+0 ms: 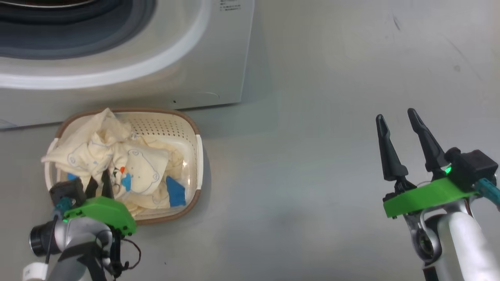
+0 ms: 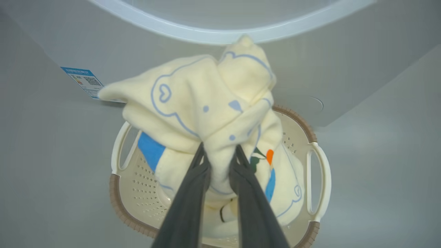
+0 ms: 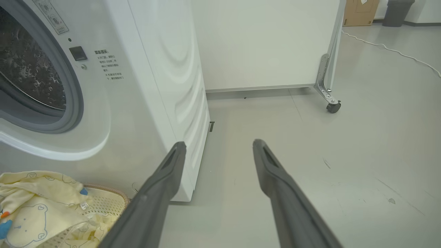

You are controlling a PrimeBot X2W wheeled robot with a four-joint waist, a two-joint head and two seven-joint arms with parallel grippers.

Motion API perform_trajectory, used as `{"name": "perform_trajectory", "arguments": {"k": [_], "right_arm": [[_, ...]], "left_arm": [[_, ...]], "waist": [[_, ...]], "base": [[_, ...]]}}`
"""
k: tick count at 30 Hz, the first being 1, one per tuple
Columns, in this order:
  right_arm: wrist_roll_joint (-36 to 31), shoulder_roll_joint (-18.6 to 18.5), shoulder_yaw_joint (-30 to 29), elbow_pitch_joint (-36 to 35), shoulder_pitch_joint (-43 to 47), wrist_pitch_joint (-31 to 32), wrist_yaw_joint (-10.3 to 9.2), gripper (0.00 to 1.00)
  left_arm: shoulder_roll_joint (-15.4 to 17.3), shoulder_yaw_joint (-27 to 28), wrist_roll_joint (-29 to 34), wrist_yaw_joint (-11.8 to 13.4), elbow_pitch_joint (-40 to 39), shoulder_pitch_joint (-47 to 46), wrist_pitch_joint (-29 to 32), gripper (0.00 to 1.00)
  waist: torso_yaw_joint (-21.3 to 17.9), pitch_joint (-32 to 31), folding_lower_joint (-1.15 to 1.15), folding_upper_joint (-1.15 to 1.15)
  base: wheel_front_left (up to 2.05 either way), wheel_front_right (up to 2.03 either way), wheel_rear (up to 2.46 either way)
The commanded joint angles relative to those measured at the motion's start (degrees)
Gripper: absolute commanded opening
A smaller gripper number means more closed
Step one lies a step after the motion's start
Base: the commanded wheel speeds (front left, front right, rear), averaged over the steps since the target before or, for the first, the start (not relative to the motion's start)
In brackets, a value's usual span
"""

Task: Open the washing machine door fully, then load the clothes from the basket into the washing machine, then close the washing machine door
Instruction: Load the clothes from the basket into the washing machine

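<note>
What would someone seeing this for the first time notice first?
The pale yellow clothes, pinched by the left tool over the cream basket on the floor. Behind stands the white washing machine, its drum mouth uncovered, while the right tool hangs open and empty off to the right.

Grey floor (image 3: 310, 172); white panel (image 3: 262, 44) on a castor (image 3: 333, 106), white cable (image 3: 389, 50) beside it, cardboard box (image 3: 360, 12) and dark bin (image 3: 396, 12) behind
</note>
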Motion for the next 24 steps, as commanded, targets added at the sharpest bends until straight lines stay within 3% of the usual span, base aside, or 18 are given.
{"name": "perform_trajectory", "arguments": {"k": [1,15,24], "right_arm": [[-0.70,-0.65,0.32,-2.22,1.63,0.88,0.01,1.00],[-3.71,-0.65,-1.34,-6.47,8.62,5.92,0.01,1.00],[-4.69,-0.65,-1.79,-8.79,11.93,8.17,0.01,1.00]], "left_arm": [[1.02,2.47,0.51,0.56,-3.65,2.27,-0.81,0.00],[0.38,3.85,6.17,2.13,-25.79,16.43,-0.82,0.00],[1.17,3.49,7.26,3.02,-34.11,22.68,-0.36,0.00]], "waist": [[2.59,-4.77,0.01,-0.01],[5.84,-15.79,0.01,-0.01],[6.48,-20.77,0.01,-0.01]], "base": [[0.00,0.00,0.00],[0.00,0.00,0.00],[0.00,0.00,0.00]]}}
